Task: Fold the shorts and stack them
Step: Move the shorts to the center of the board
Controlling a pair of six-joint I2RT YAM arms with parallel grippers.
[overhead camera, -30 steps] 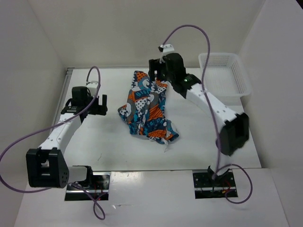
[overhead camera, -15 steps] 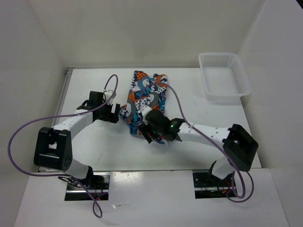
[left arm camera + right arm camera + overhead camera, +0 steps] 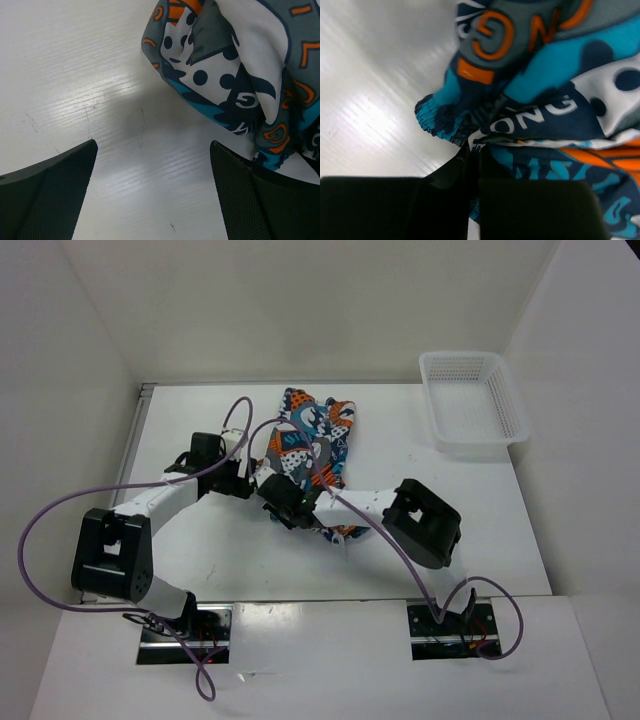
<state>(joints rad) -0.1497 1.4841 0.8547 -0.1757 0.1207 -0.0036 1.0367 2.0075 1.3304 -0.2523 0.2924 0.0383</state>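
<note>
The shorts (image 3: 312,445) lie crumpled in a heap at the table's middle, printed in blue, orange, grey and white. My right gripper (image 3: 280,498) is at the heap's near-left edge. In the right wrist view its jaws (image 3: 475,148) are pressed together on a fold of the shorts (image 3: 545,75) beside the gathered blue hem. My left gripper (image 3: 243,480) sits low over the table just left of the heap. It is open, with bare tabletop between its fingers (image 3: 152,195), and the shorts (image 3: 235,65) lie ahead and to the right of them.
A white mesh basket (image 3: 430,400) stands at the back right corner. The right arm's elbow (image 3: 430,525) hangs over the table's near right part. Purple cables loop from both arms. White walls close in the table's left, back and right sides.
The right arm swung from the far side of the shorts to their near-left edge and its jaws shut on the cloth. The left gripper moved right, up to the heap.
</note>
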